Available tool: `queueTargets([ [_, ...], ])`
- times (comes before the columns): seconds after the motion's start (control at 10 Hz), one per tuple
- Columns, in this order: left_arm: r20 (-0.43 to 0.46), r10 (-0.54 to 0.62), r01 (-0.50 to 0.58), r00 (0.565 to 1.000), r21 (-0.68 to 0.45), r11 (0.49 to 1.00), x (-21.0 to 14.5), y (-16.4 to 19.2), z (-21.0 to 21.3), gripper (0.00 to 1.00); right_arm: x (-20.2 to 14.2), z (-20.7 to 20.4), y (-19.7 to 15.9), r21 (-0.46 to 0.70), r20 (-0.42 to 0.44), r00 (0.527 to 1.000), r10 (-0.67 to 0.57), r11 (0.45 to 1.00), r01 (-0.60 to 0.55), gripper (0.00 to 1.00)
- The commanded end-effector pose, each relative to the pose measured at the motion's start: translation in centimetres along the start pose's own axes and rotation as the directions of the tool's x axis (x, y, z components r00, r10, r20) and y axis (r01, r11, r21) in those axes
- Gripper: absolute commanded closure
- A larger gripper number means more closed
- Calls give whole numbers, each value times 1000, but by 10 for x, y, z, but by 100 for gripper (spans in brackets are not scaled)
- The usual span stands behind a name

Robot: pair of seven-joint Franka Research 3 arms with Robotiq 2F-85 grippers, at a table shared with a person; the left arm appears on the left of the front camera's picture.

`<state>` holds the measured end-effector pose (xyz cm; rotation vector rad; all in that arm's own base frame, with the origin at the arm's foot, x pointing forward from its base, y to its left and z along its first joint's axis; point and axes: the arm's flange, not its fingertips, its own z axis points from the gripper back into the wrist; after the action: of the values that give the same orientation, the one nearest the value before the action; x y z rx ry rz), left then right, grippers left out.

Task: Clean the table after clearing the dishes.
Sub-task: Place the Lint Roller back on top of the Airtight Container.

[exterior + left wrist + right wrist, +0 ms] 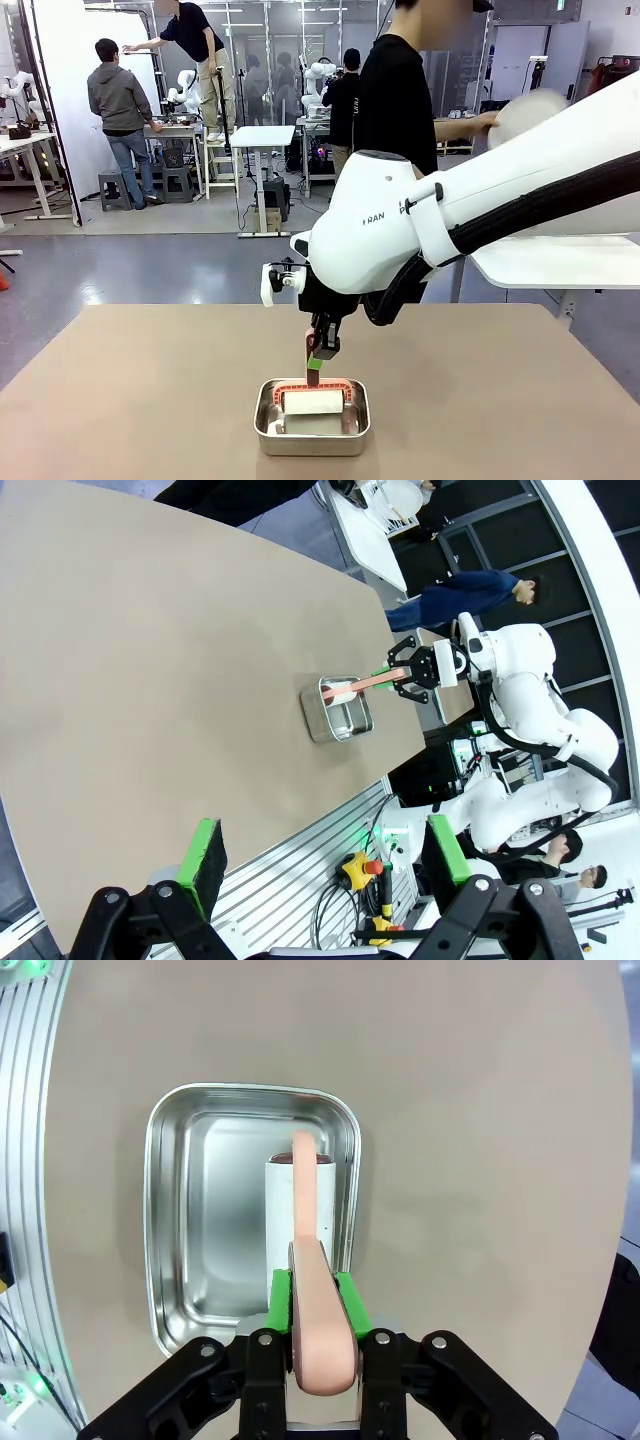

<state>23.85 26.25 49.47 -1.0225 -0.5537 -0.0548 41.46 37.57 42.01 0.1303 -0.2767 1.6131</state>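
Surface first (120,400): from the front I see its plain beige-brown top spread wide, with no plates on it. A small steel pan (312,418) sits near my edge, about centre. My right hand (320,352) hangs straight above the pan, clamped on the salmon-pink handle of a lint roller (313,402) whose white roll rests inside the pan. A person (395,90) stands beyond the far edge.

From the left wrist, my left hand (320,855) is spread wide with nothing between its green pads, well away from the pan (338,708). The right hand (412,668) is above the pan, gripping the roller's handle.

From the right wrist, the green pads (350,1300) press on the pink handle (318,1310). The handle's long axis runs straight away from the hand, ending at the white roll (282,1215), which lies against the pan's wall (155,1210).

I judge the right arm should lift the roller out and sweep sideways over the open surface.
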Motion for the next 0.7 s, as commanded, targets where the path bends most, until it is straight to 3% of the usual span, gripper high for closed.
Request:
queueTargets([
  [0.0, 15, -11, 12, 1000, -17, 1000, 0, -1, 2, 0, -9, -10, -2, -16, 21, 999, 30, 999, -29, 78],
  [0.6, 15, -11, 12, 1000, -17, 1000, 0, -1, 2, 0, -14, -31, -5, 19, -49, 999, 14, 1000, -13, 78],
])
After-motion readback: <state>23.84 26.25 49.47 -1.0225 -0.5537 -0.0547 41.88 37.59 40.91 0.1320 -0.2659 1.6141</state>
